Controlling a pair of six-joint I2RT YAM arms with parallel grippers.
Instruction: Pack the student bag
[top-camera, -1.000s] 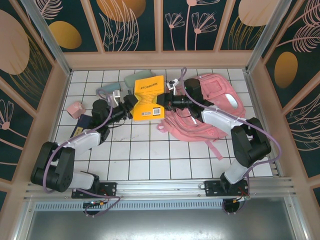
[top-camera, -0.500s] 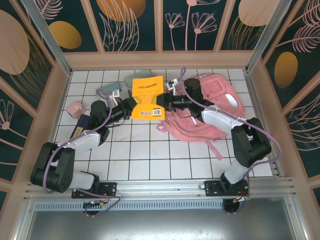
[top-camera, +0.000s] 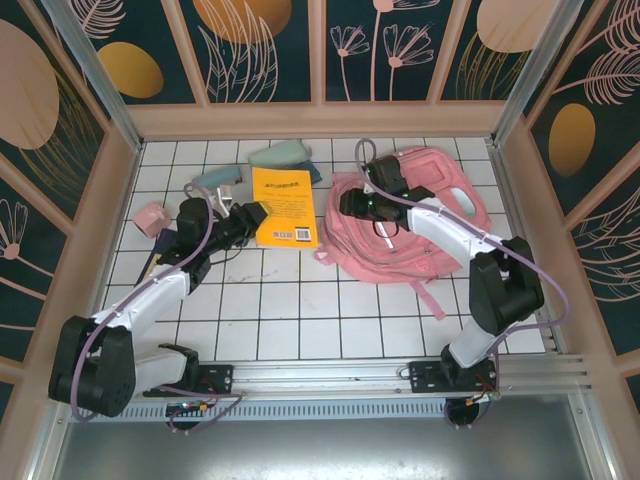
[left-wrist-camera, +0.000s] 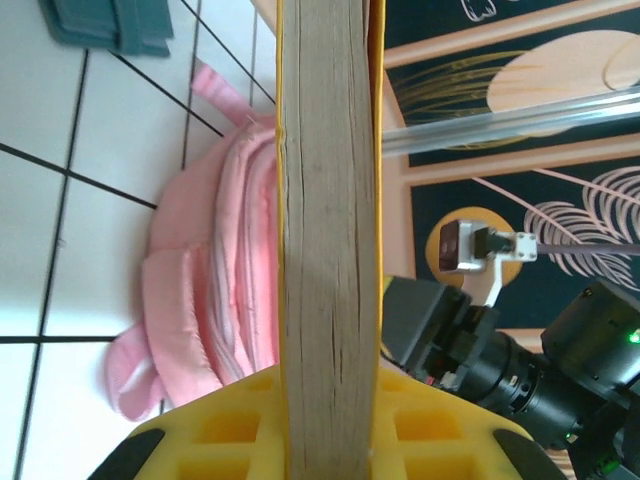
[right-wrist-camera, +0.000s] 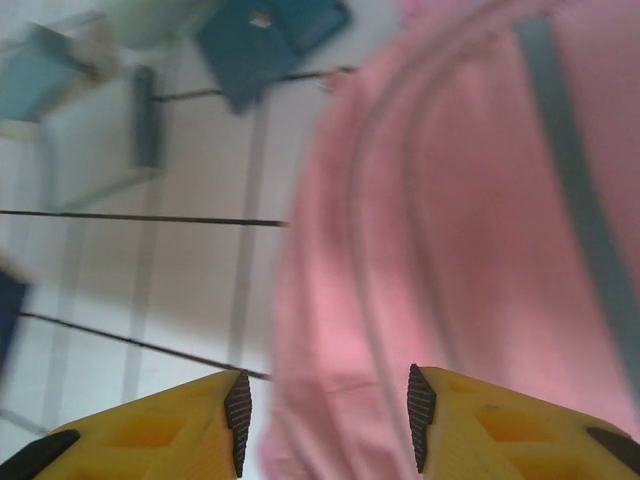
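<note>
**Top view.** The left gripper is clamped on the left edge of a yellow book, whose cover faces up. I cannot tell whether the book rests on the white tiled table or is lifted off it. The pink bag lies flat on the tiles, to the right of this gripper and past the book's far edge. A small pink box sits to the gripper's left, apart from it. A grey-green pouch lies beyond the book's far end. The right gripper hangs over the bag's left edge, and the rest of the bag spreads away to its right. The book is just left of this gripper and clear of it.

**Left wrist view.** The left gripper is closed on the book. The book's page edge runs straight out from between the yellow fingers. The bag lies left of the book in this view, beyond the fingertips. A teal item lies further out on the tiles.

**Right wrist view (blurred).** The right gripper has its jaws apart with nothing between them. The bag is directly beneath and ahead, and bare tile shows under the left finger. A dark teal item lies ahead and to the left.
</note>
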